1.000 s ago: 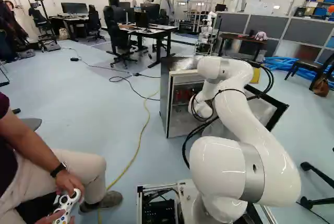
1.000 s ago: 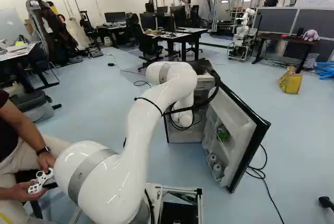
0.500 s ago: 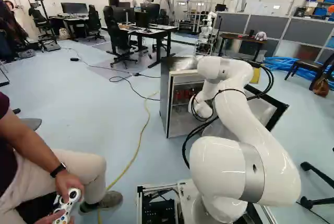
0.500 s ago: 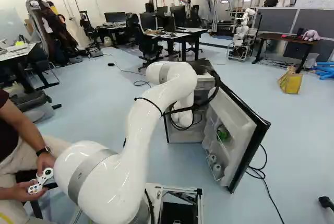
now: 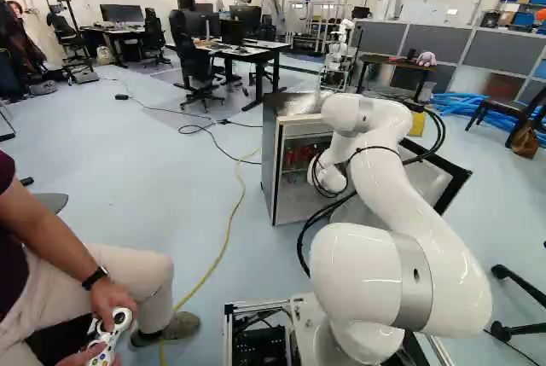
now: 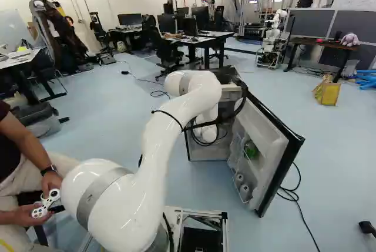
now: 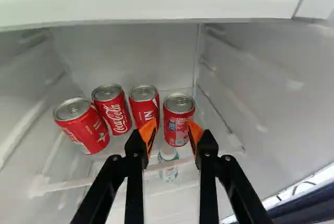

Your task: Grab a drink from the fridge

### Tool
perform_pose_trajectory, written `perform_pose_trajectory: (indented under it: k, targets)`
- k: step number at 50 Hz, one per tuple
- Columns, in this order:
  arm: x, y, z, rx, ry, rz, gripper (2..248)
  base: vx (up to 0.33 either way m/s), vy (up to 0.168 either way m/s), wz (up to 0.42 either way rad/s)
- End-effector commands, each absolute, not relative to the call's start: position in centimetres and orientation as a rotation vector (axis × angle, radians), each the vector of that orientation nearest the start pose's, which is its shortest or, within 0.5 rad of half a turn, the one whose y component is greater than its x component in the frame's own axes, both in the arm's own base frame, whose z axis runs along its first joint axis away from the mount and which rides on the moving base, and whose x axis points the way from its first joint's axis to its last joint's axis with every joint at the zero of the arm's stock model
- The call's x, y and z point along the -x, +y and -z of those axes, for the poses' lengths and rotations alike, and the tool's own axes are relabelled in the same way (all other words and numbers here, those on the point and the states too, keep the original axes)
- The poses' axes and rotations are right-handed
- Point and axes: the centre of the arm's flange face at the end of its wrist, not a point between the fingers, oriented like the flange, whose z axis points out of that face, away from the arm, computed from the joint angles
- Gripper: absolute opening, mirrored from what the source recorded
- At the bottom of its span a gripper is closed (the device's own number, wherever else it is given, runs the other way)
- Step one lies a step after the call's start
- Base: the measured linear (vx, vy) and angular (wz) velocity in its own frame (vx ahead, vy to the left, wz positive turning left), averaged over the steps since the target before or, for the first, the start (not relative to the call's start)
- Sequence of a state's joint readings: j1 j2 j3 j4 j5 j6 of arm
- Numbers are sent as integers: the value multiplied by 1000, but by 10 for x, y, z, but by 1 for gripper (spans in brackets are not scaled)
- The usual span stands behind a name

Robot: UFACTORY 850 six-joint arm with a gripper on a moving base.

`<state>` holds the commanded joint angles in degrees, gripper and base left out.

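Left base view: arm [image 5: 426,204] reached into open fridge [image 5: 268,161], its end hidden; red cans [image 5: 294,158] showed small, partly blocked. Right base view: cans couldn't be made out; green thing [image 6: 251,150] in door [image 6: 275,140] too unclear to name. Wrist view: hand [image 7: 171,130] was apart, one can [image 7: 177,122] between fingertips, one pad overlapping its edge, contact unclear; three others alongside.

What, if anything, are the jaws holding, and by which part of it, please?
Nothing is held; the jaws stand open, a gap showing between one pad and the red can ahead.
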<state>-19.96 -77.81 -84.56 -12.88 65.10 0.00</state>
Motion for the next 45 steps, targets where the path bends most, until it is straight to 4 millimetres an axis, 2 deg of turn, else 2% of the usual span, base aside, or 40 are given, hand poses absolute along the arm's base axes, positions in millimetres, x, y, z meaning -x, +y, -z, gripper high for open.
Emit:
perform_pose_trajectory:
  k: [45]
  targets:
    - [-642, -210, -8, 2604, 127, 1920, 112, 0, 0, 0]
